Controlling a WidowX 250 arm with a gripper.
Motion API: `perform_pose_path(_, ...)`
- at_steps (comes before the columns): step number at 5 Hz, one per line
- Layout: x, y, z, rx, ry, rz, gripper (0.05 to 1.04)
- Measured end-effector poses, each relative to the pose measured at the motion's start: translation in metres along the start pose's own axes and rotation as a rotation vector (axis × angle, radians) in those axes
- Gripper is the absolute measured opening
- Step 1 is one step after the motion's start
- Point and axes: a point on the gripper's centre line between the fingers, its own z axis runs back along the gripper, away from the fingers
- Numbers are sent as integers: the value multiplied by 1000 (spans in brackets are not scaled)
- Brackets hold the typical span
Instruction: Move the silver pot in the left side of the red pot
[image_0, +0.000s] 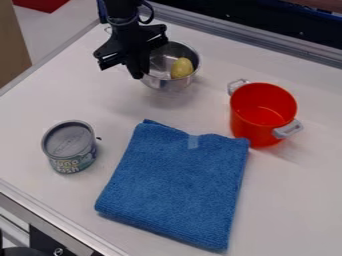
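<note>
The fingers (137, 69) had closed on the silver pot (167, 84), the red pot (250, 126) stood well apart from them, and left-side placement and release seemingly remained.

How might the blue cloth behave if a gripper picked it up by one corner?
The blue cloth looks soft and fuzzy, so it would probably droop. Being folded into layers, it may partly unfold. Its textured surface suggests little slipping.
</note>
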Motion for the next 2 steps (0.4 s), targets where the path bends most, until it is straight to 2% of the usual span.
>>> perform_pose_path(1,-16,11,-15,-18,-28,86,57)
perform_pose_path(2,-18,11,-11,-49,-44,164,57)
